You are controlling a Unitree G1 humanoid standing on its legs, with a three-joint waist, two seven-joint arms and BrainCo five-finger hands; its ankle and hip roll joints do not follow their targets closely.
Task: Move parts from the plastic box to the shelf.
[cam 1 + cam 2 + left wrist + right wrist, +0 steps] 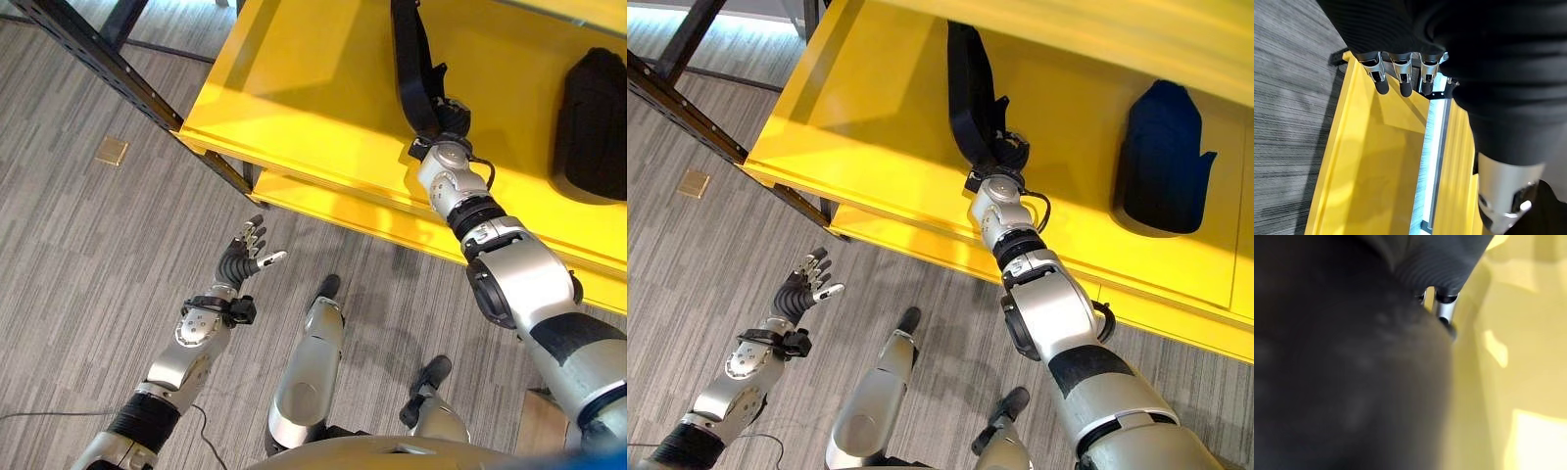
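Note:
A long black part (409, 59) lies on the yellow shelf (313, 98), reaching toward the back. My right hand (446, 116) is on the shelf at the part's near end, fingers curled round it. In the right wrist view the dark part (1342, 357) sits close against the hand, with fingers (1444, 308) showing beside it. A second, bulkier black part (593, 113) rests on the same shelf further right. My left hand (243, 257) hovers over the floor in front of the shelf, fingers (1400, 78) straight and holding nothing.
A lower yellow shelf edge (333, 211) juts out beneath the upper one. A black perforated frame post (108, 59) runs diagonally at the shelf's left corner. A small brass plate (112, 150) is set in the grey carpet.

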